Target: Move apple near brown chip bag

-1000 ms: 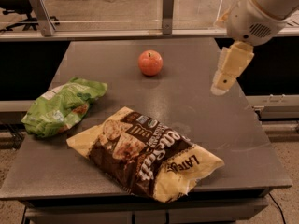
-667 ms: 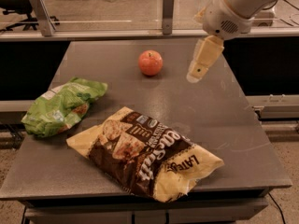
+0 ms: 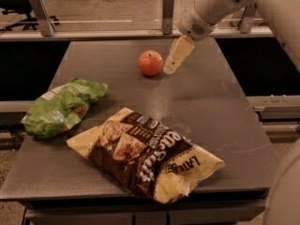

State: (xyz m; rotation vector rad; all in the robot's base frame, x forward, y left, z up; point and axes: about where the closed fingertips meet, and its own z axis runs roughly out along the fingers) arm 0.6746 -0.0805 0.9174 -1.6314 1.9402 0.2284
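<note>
The gripper hangs in the upper middle of the frame, angled down and to the left from the pale arm that enters from the upper right corner; its tip sits just beside the right side of the apple. Whether it touches the fruit cannot be told from this angle, but the gripper is spread open. The apple rests on the far part of the grey table, above centre, not held. The brown chip bag lies flat in the lower middle, well apart from the apple, its lettering upside down. A green bag lies crumpled at the table's left edge, near the brown bag's left corner.
</note>
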